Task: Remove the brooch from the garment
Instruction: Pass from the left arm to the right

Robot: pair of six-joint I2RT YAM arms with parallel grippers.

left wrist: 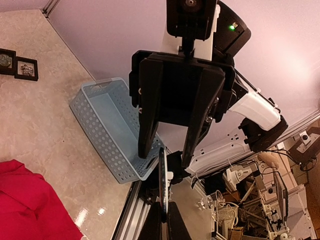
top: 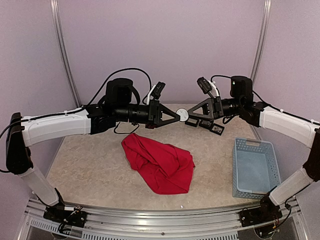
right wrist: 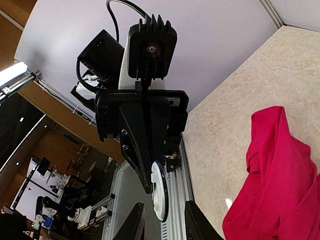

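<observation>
The brooch (top: 182, 113), a round white disc with a dark rim, hangs in the air above the table between both arms. My left gripper (top: 177, 116) is shut on its edge; in the left wrist view the brooch (left wrist: 163, 180) stands edge-on out of the closed left gripper (left wrist: 165, 204). My right gripper (top: 189, 119) faces it from the other side, open. In the right wrist view its fingers (right wrist: 134, 222) flank the brooch (right wrist: 159, 192) with gaps on both sides. The red garment (top: 160, 160) lies crumpled on the table below, apart from the brooch.
A pale blue perforated basket (top: 254, 167) stands at the right side of the table. Small black display frames (top: 215, 128) lie at the back, right of centre. Lilac walls close the back and sides, and a metal rail (top: 160, 220) runs along the near edge.
</observation>
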